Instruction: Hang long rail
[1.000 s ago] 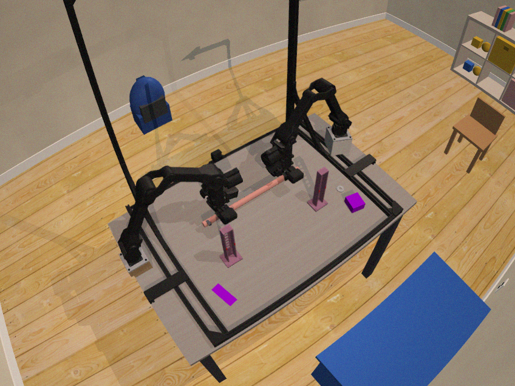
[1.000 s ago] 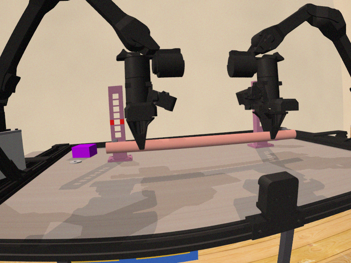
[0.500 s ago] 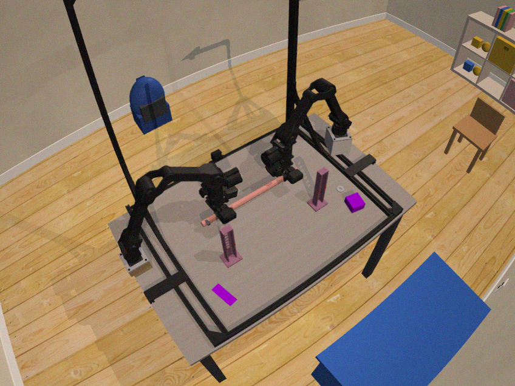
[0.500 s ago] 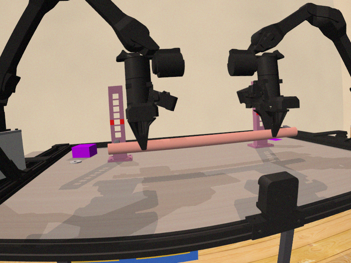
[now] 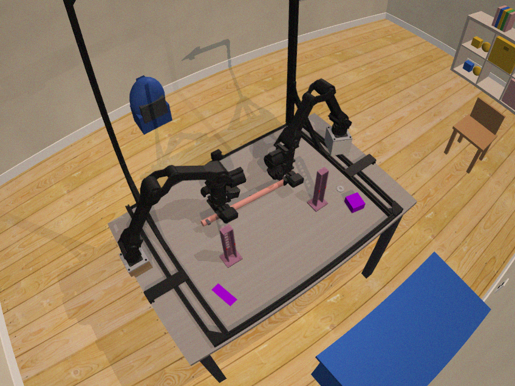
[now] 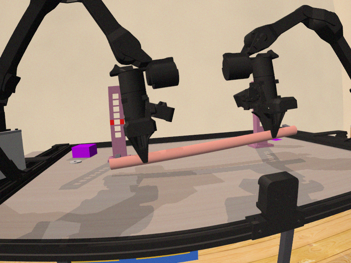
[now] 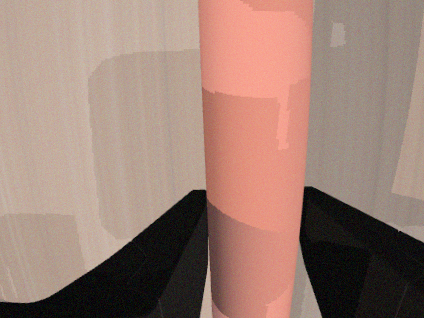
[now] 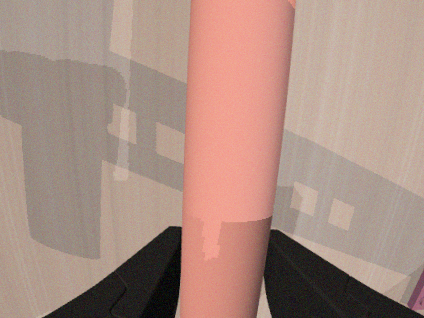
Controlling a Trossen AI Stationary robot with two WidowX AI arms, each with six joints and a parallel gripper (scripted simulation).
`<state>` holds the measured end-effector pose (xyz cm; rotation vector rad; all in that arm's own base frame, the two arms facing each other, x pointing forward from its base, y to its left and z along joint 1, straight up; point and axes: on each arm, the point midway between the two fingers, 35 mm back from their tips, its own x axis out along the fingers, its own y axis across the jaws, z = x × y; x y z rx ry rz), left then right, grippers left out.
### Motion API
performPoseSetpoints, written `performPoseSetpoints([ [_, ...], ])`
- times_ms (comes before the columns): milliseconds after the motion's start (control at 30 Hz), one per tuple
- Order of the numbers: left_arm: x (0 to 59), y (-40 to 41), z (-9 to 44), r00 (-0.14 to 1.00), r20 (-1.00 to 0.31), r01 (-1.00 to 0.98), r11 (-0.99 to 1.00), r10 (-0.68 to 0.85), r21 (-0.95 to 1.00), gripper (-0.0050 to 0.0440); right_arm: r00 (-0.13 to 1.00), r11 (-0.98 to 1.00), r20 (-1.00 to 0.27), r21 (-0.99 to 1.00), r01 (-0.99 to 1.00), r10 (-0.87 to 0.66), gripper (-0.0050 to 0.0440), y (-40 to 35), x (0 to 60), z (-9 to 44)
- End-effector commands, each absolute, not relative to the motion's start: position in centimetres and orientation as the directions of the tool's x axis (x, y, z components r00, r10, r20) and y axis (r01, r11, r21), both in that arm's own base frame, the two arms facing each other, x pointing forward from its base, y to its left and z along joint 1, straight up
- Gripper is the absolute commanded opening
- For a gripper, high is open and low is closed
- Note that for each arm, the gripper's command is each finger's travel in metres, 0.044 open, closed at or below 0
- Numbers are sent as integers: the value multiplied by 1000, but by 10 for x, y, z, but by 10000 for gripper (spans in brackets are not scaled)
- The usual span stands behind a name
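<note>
The long pink rail [image 5: 257, 195] [image 6: 209, 147] [image 7: 254, 150] [image 8: 235, 125] hangs above the table, tilted, lower at the left arm's end. Small grey hooks show at its ends. My left gripper [image 5: 286, 179] [image 6: 145, 160] [image 7: 251, 203] is shut on it near one end. My right gripper [image 5: 225, 210] [image 6: 274, 135] [image 8: 222, 241] is shut on it near the other. Two pink slotted posts stand upright on the front side of the rail, apart from it: the left arm's post [image 5: 320, 184] [image 6: 117, 147] and the right arm's post [image 5: 223, 244] [image 6: 256, 121]. Red marks show partway up both.
A purple block [image 5: 354, 202] [image 6: 84, 150] and a small grey ring [image 5: 340, 187] [image 6: 75, 161] lie beyond the left arm's post. A flat purple piece [image 5: 224, 294] lies beyond the other post. A black frame [image 5: 291, 295] edges the table. A black box [image 6: 277, 192] stands on its rear bar.
</note>
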<state>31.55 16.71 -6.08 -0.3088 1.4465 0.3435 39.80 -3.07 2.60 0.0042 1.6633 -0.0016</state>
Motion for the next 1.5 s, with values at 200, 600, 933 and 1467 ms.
performPoseSetpoints([
  [200,314,167,-67,108,-993,-408,913,50,1,0,-112,1000,-994,0,5,1,0,-30,399,26],
  [600,315,166,-68,108,-993,-408,913,50,1,72,-112,1000,-994,0,5,1,0,-30,399,26],
  [933,315,167,-67,108,-993,-408,913,50,1,264,-112,1000,-994,0,5,1,0,-31,400,26],
  [1467,313,166,-51,108,-993,-408,913,50,1,440,-112,1000,-994,0,5,1,0,-31,400,26],
])
